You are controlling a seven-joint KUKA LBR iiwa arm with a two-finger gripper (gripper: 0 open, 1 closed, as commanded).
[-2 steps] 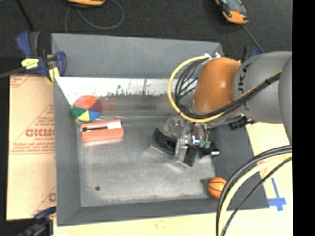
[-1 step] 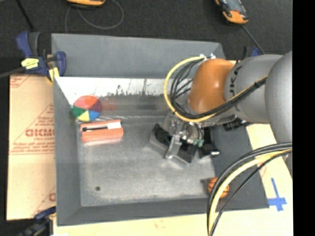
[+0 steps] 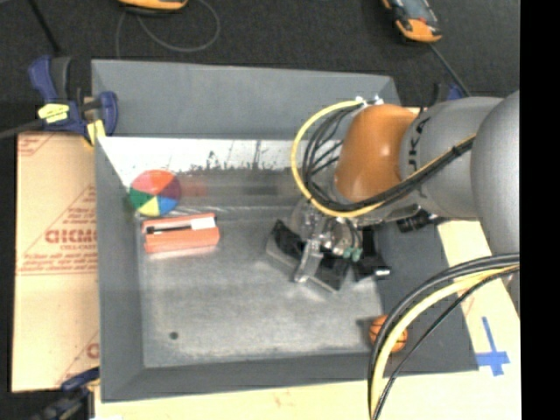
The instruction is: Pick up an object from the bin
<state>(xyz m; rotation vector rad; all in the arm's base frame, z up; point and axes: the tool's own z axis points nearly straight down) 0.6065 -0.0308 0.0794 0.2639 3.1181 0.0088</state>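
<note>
Where the bin's [image 3: 236, 313] near wall meets its right-hand corner, a small orange thing [image 3: 386, 332] lies on the grey floor, partly crossed by a yellow-and-black cable of the robot. Toward the near left, the floor is bare apart from 1 tiny dark speck [image 3: 173, 335].

Farther in, right of the bin's middle, the gripper [image 3: 311, 265] is down low among a cluster of black blocky pieces. 1 black piece [image 3: 283, 240] sits just beside it on the left, tilted, and another black piece [image 3: 332, 276] lies right up against its silvery tip on the near right. More dark shapes crowd in just to the right, too tangled with the wrist to sort out. Whether the jaws are spread, pressed together or pinching any of these black pieces cannot be told, since the wrist and the dark pieces run together there.

Above the gripper, the arm's rounded orange cover [image 3: 372, 151] stands over the far right of the bin, ringed by looping cables [image 3: 302, 160].

Well apart, on the left side, a salmon-orange box [image 3: 181, 234] with a white strip along its top lies flat. Just beyond it, near the far left corner, rests a round disc [image 3: 155, 192] with red, green, yellow and blue segments, close to the box, though contact cannot be told.
</note>
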